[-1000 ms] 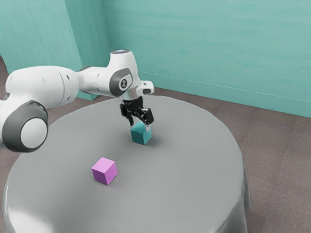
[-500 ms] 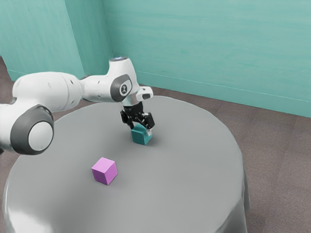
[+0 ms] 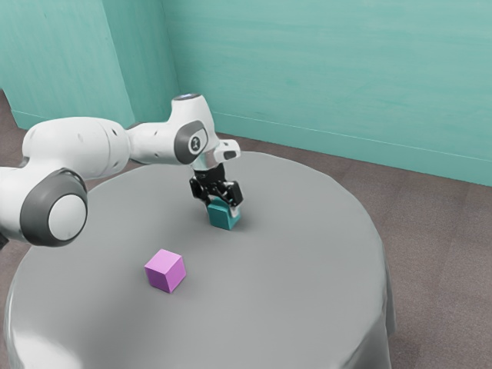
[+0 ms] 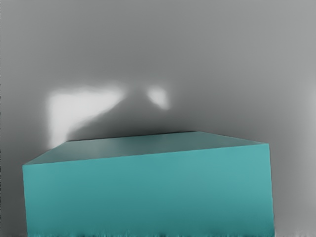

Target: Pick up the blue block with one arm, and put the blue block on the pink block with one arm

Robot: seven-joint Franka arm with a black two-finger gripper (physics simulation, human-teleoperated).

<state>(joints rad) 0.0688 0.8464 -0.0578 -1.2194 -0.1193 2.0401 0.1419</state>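
Observation:
The blue block [image 3: 224, 217], teal in colour, rests on the round grey table [image 3: 307, 254] near its middle. My gripper [image 3: 221, 203] has come down over the block's top, its black fingers [image 3: 235, 199] straddling the block from two sides and standing open. In the wrist view the blue block [image 4: 148, 197] sits large and close just under my hand, still resting on the table [image 4: 158, 59]. The pink block [image 3: 165, 270] lies on the table nearer the front, toward the exterior view's left of the blue block and well apart from the gripper.
The table has a draped grey cloth whose edge [image 3: 380, 254] falls off at the exterior view's right. Teal walls [image 3: 346, 69] stand behind, and brown floor [image 3: 446, 254] surrounds the table. My white arm [image 3: 84, 150] reaches in from the left.
My gripper has lowered from just above the blue block to around its top. The arm has shifted slightly. Neither block has moved.

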